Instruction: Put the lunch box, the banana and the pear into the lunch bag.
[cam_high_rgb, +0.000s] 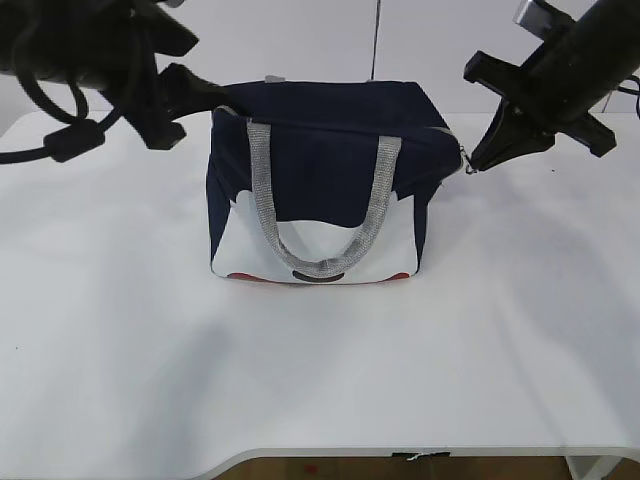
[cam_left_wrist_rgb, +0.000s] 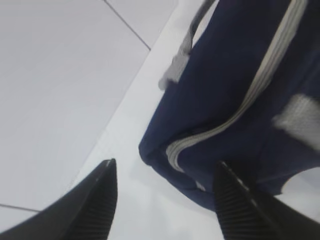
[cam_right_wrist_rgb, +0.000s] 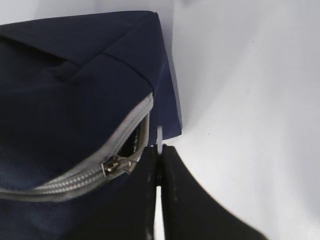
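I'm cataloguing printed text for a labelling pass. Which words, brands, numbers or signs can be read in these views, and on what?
None can be read.
The lunch bag shows only red and dark shapes on its white lower panel, no letters.
Its zipper and grey handle carry no marking that can be made out.
The white table bears no print.

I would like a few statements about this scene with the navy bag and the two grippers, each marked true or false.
1. The navy fabric lunch bag stands upright on the white table. True.
2. The left gripper is shut. False: its jaws stand apart, beside the bag's corner.
3. The right gripper is shut on the metal ring pull. True.
4. A banana lies before the bag. False: no fruit is in view.
5. The grey webbing handle hangs over the white panel. True.
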